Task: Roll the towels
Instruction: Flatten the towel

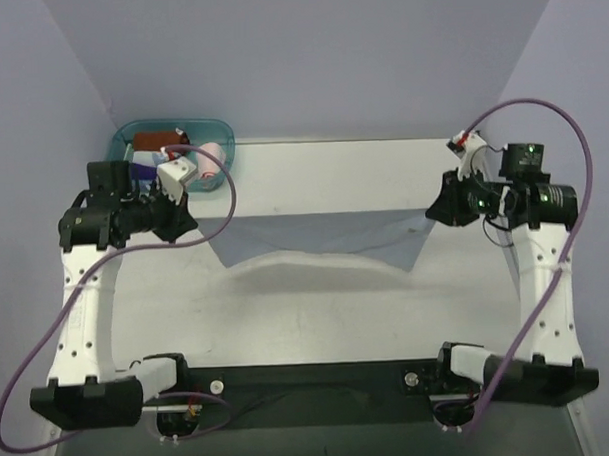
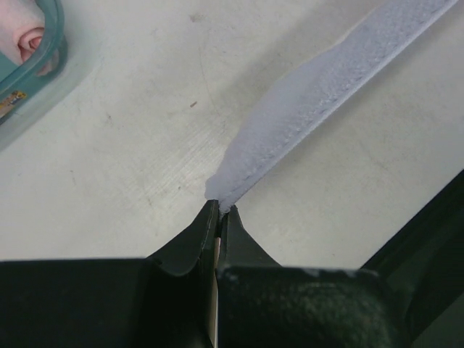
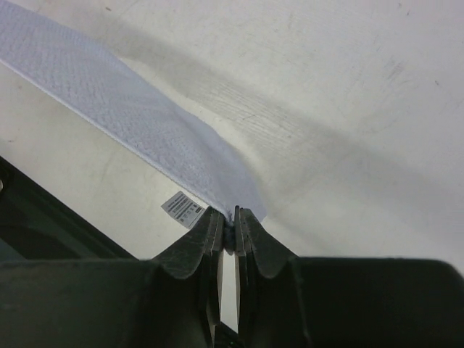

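From above, the blue towel [image 1: 315, 240] is stretched sideways over the far half of the table [image 1: 318, 328], one corner in each gripper. The left gripper [image 1: 191, 220] pinches its left corner and the right gripper [image 1: 434, 215] its right corner. The edge between them runs nearly straight, and the rest of the cloth droops toward the near edge, curving up in the middle. Whether that drooping part touches the table cannot be told. The tub [image 1: 221, 131] sits at the far left corner, with the pink towel [image 1: 211, 159] rolled inside it.

In the left wrist view, the fingers are closed tight on the towel's corner, with only a sliver of cloth between the tips. The towel runs away from them as a narrow band toward the far right. The tub's rim shows at the upper left, with the pink towel behind it.

In the right wrist view, the fingers are likewise clamped on the other corner. A small white tag [image 3: 181, 206] hangs just beside the tips. The towel stretches off to the upper left and casts a shadow on the table.
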You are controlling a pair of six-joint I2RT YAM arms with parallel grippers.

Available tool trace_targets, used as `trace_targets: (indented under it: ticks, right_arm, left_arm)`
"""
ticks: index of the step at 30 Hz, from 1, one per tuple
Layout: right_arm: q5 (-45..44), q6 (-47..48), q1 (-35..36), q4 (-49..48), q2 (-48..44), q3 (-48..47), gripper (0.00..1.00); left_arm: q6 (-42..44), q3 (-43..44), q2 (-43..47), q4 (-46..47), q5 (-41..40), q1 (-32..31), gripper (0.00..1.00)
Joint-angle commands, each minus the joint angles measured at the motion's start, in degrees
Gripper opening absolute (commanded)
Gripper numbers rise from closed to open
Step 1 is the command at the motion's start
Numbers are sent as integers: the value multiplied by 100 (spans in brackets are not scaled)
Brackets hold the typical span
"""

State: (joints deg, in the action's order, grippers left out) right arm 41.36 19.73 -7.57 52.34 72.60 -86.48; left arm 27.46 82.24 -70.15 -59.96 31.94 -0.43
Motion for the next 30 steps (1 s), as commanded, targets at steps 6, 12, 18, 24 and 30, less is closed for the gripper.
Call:
trace_targets:
  ticks: [6, 12, 18, 24, 30]
  right_arm:
    - [-576, 620, -148, 1209, -1468, 824, 0]
    - [-779, 419, -130, 307, -452, 1264, 0]
    - [-1024, -3, 221, -881, 1492, 1046, 0]
    - [-1341, -276, 633, -1576, 3417, 18, 0]
    - [-1965, -373, 722, -1771, 4727, -1107, 9]
  left_arm:
    - [822, -401, 1065, -1343, 66, 350, 0]
    - [376, -691, 101, -380, 313, 342, 0]
    - [-187, -665, -1559, 1124, 59, -105, 0]
    - [-583, -210, -3299, 2417, -548, -598, 0]
    - [-856, 705, -4717, 2762, -909, -696, 3]
